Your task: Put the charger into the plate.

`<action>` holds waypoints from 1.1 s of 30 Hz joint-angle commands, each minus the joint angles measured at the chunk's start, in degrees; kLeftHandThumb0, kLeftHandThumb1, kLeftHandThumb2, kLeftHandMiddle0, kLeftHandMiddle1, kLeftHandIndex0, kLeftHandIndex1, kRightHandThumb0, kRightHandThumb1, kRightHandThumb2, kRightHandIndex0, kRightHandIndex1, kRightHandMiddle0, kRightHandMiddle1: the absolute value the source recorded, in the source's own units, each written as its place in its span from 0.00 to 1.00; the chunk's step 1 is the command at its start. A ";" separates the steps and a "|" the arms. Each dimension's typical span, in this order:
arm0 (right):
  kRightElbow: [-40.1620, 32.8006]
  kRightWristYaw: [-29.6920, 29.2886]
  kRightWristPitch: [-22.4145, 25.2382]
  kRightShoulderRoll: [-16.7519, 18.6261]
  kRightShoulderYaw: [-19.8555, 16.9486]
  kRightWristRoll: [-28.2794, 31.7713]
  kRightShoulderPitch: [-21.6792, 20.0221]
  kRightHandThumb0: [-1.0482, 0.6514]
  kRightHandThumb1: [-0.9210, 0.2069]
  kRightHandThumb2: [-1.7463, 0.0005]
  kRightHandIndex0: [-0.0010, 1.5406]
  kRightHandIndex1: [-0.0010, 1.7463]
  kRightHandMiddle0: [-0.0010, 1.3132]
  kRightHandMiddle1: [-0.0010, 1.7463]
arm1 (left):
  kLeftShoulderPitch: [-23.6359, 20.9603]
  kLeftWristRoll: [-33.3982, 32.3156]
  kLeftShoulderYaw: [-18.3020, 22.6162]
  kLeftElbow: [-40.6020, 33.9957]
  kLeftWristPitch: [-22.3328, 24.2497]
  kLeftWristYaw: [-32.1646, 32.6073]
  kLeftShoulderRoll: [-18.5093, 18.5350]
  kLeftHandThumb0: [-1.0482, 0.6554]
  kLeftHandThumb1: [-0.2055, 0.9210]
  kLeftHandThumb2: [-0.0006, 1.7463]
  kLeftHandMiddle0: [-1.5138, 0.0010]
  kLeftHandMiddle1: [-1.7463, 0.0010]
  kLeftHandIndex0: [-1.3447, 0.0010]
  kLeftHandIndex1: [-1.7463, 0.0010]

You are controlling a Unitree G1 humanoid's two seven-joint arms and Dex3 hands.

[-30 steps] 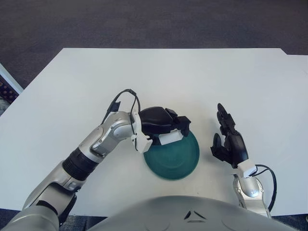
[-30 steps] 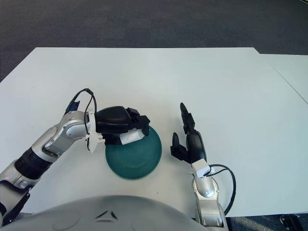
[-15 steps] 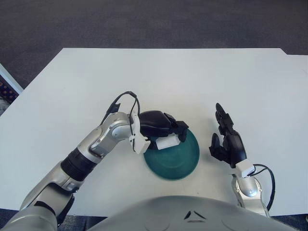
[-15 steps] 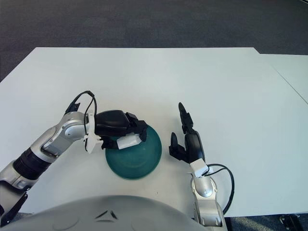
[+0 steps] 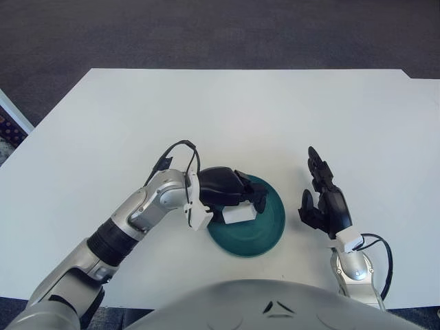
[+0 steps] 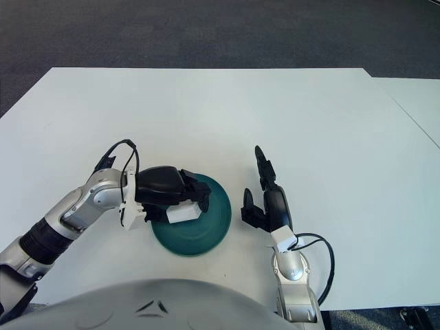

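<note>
A dark green plate (image 5: 265, 223) sits on the white table near its front edge. My left hand (image 5: 230, 192) is over the plate's left half, its black fingers curled around a white charger (image 5: 239, 214). The charger is low over the plate's inner surface; I cannot tell whether it touches. My right hand (image 5: 324, 204) shows to the right of the plate, fingers extended upward and holding nothing.
The white table (image 5: 275, 117) stretches far and to both sides of the plate. A black cable (image 5: 175, 150) loops off my left wrist. Dark carpet lies beyond the far edge.
My left hand has moved down and toward me with the charger, from the plate's far left rim to low over its left half. The right hand has barely shifted.
</note>
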 commanded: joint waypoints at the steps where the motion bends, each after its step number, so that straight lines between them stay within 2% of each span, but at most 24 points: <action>1: -0.54 -0.23 0.31 -0.28 -0.15 0.17 -0.75 0.03 0.00 0.42 0.01 0.00 0.02 0.05 | 1.35 1.18 -0.19 0.83 -0.07 0.82 0.22 0.61 0.56 0.68 0.72 0.00 0.69 0.01; 6: -0.29 -0.26 0.36 -0.28 -0.17 0.16 -1.01 0.03 0.00 0.42 0.01 0.00 0.02 0.05 | 3.02 2.04 0.19 0.24 1.58 2.56 -0.59 0.61 0.57 0.67 0.73 0.00 0.70 0.00; 8: -0.26 -0.27 0.37 -0.29 -0.17 0.16 -1.04 0.03 0.00 0.42 0.01 0.00 0.02 0.05 | 4.15 1.38 0.92 -1.25 3.89 2.68 -1.07 0.61 0.64 0.62 0.76 0.00 0.74 0.01; 9: -0.14 -0.30 0.34 -0.26 -0.15 0.12 -1.11 0.03 0.00 0.42 0.01 0.00 0.02 0.05 | 4.45 0.88 1.28 -2.07 4.96 2.37 -1.10 0.70 0.66 0.60 0.75 0.00 0.83 0.11; 10: -0.06 -0.33 0.33 -0.25 -0.14 0.10 -1.17 0.03 0.00 0.42 0.01 0.00 0.02 0.05 | 4.40 0.36 1.76 -3.61 6.51 1.17 -0.72 0.73 0.66 0.60 0.74 0.00 0.86 0.15; 11: 0.00 -0.34 0.32 -0.24 -0.12 0.08 -1.20 0.03 0.00 0.42 0.01 0.00 0.02 0.06 | 4.35 0.07 2.07 -4.71 7.64 0.32 -0.44 0.52 0.77 0.46 0.83 0.04 0.91 0.31; 12: 0.03 -0.36 0.31 -0.24 -0.12 0.07 -1.22 0.03 0.00 0.42 0.01 0.00 0.02 0.06 | 4.18 0.08 2.19 -5.56 8.52 -0.51 -0.10 0.38 0.85 0.36 0.89 0.06 0.94 0.41; 13: 0.03 -0.36 0.31 -0.24 -0.11 0.07 -1.22 0.03 0.00 0.42 0.01 0.00 0.02 0.06 | 4.10 0.10 2.24 -6.18 9.20 -1.07 0.12 0.27 0.91 0.32 0.93 0.14 0.96 0.52; 14: 0.03 -0.37 0.31 -0.25 -0.11 0.07 -1.22 0.03 0.00 0.42 0.01 0.00 0.02 0.06 | 3.92 0.27 2.09 -6.71 9.94 -2.12 0.56 0.23 0.92 0.30 0.94 0.17 0.97 0.56; 15: 0.03 -0.38 0.31 -0.25 -0.10 0.07 -1.23 0.03 0.00 0.42 0.01 0.00 0.02 0.06 | 3.79 0.37 1.96 -7.14 10.54 -2.90 0.88 0.16 0.95 0.30 0.95 0.37 0.98 0.68; 16: 0.13 -0.41 0.32 -0.24 -0.09 0.04 -1.31 0.03 0.00 0.42 0.01 0.00 0.02 0.06 | 3.66 0.21 1.96 -7.60 11.15 -3.85 1.31 0.11 0.97 0.30 0.93 0.54 0.99 0.76; 19: 0.27 -0.46 0.33 -0.23 -0.06 0.01 -1.45 0.03 0.00 0.42 0.01 0.00 0.02 0.06 | 3.72 -0.10 2.03 -8.30 12.34 -5.07 1.87 0.04 0.99 0.33 0.96 0.84 1.00 0.91; 23: 0.29 -0.47 0.33 -0.24 -0.05 0.01 -1.47 0.03 0.00 0.42 0.01 0.00 0.01 0.06 | 3.84 -0.16 2.10 -8.62 12.98 -5.45 1.99 0.01 1.00 0.35 0.99 0.96 1.00 0.98; 25: -14.42 1.76 10.28 -0.49 -0.71 7.47 7.22 0.05 0.00 0.42 0.01 0.00 0.01 0.07 | 3.97 -0.74 2.50 -8.44 13.49 -5.60 2.14 0.00 1.00 0.36 1.00 0.98 1.00 0.99; 27: -20.68 2.41 15.59 -0.14 -1.02 10.27 10.29 0.07 0.00 0.41 0.01 0.00 0.01 0.07 | 4.07 -1.24 2.93 -8.06 14.09 -5.66 2.16 0.00 1.00 0.37 1.00 0.99 1.00 1.00; 31: -20.50 0.80 18.71 1.40 -0.79 9.09 8.25 0.08 0.00 0.38 0.01 0.00 0.00 0.08 | 4.13 -2.12 3.61 -7.16 14.62 -5.22 1.95 0.00 1.00 0.37 1.00 1.00 1.00 1.00; 33: -16.38 -0.88 20.10 3.35 0.63 7.80 4.01 0.08 0.00 0.37 0.01 0.00 0.00 0.07 | 3.98 -3.18 3.80 -6.90 15.35 -5.47 1.69 0.00 1.00 0.36 1.00 1.00 1.00 1.00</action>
